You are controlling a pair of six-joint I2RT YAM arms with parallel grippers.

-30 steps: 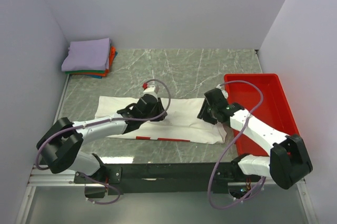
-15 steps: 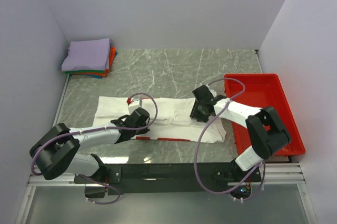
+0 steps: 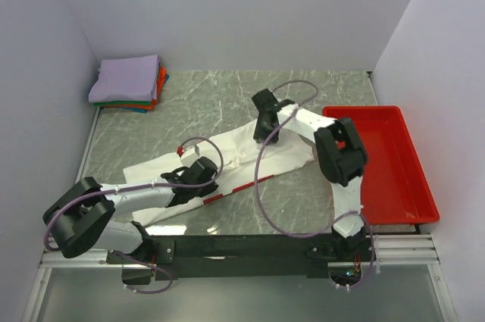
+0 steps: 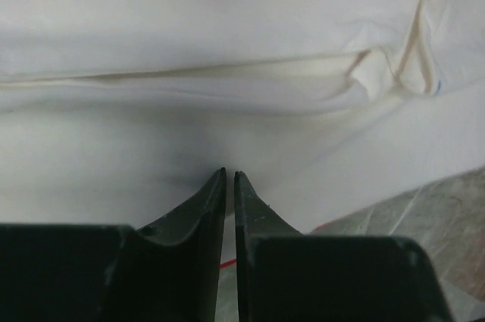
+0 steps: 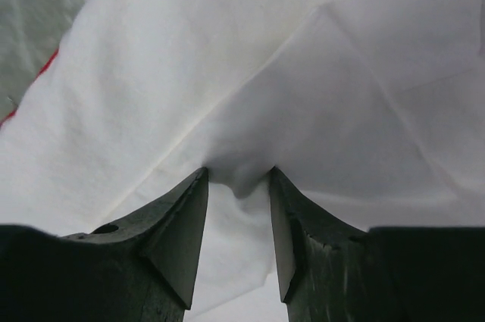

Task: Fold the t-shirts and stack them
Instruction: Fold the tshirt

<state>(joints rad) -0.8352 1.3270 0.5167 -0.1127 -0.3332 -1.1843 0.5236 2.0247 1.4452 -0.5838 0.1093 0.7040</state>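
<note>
The white t-shirt (image 3: 239,149) lies partly folded and slanted across the marble table, from near left to far right, with a red strip of print (image 3: 227,192) showing at its near edge. My left gripper (image 3: 201,175) sits on its near-left part; in the left wrist view its jaws (image 4: 229,175) are shut at the white cloth (image 4: 227,34). My right gripper (image 3: 265,126) is at the shirt's far right end, and in the right wrist view (image 5: 239,176) it is part open around a bunched fold of white cloth (image 5: 303,72). The folded stack, lavender on top (image 3: 125,78), sits at the far left corner.
A red plastic tray (image 3: 388,157) stands at the right edge, beside the right arm's elbow. Walls enclose the table on the left, back and right. Purple cables loop over both arms above the shirt.
My right gripper has swung left and toward the back, dragging the shirt's right end with it, so the shirt now lies slanted. My left gripper drew back toward me and is still moving.
</note>
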